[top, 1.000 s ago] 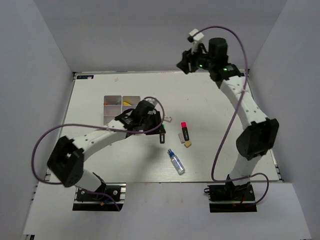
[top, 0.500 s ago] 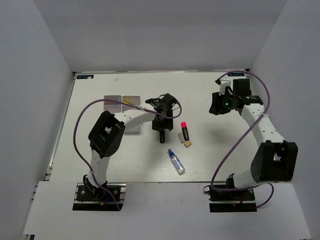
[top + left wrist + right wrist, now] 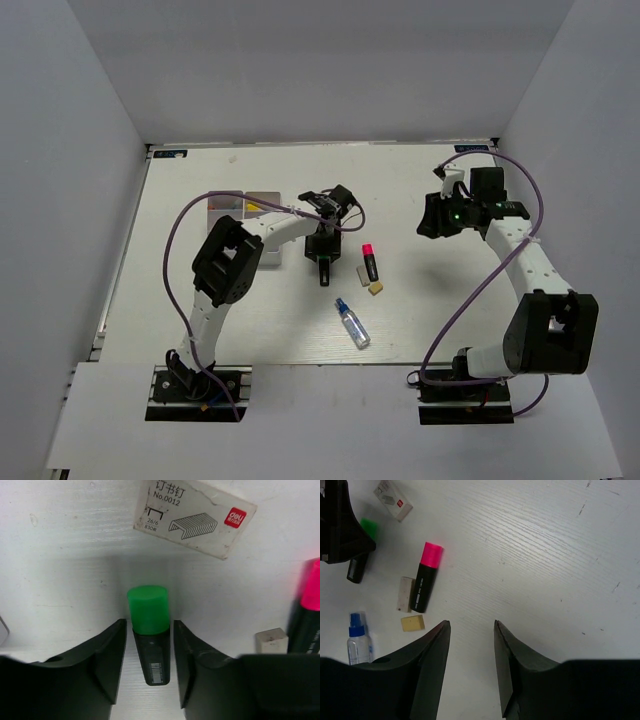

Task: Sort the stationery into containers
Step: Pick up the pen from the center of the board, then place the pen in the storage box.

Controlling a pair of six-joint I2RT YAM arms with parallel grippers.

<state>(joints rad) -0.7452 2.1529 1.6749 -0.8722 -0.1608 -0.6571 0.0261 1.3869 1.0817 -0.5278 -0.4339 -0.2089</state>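
My left gripper (image 3: 148, 625) is open, low over the table, its jaws on either side of a green-capped black highlighter (image 3: 148, 630) with a small gap each side. The top view shows this gripper (image 3: 322, 256) over the highlighter (image 3: 323, 274). A red-capped highlighter (image 3: 369, 262), a white eraser (image 3: 361, 271), a tan eraser (image 3: 376, 288) and a blue-capped glue bottle (image 3: 351, 325) lie to its right. The white organizer box (image 3: 228, 198) sits at the left, partly hidden by the left arm. My right gripper (image 3: 471, 625) is open and empty above bare table, right of the items.
A white staple box (image 3: 195, 517) lies just beyond the green cap. The right wrist view shows the red-capped highlighter (image 3: 426, 577), both erasers (image 3: 406, 594), the glue bottle (image 3: 359, 640) and the staple box (image 3: 393, 500). Grey walls enclose the table.
My left gripper has come down and settled over the green-capped highlighter. My right arm has come down from high at the back to the table's right side.
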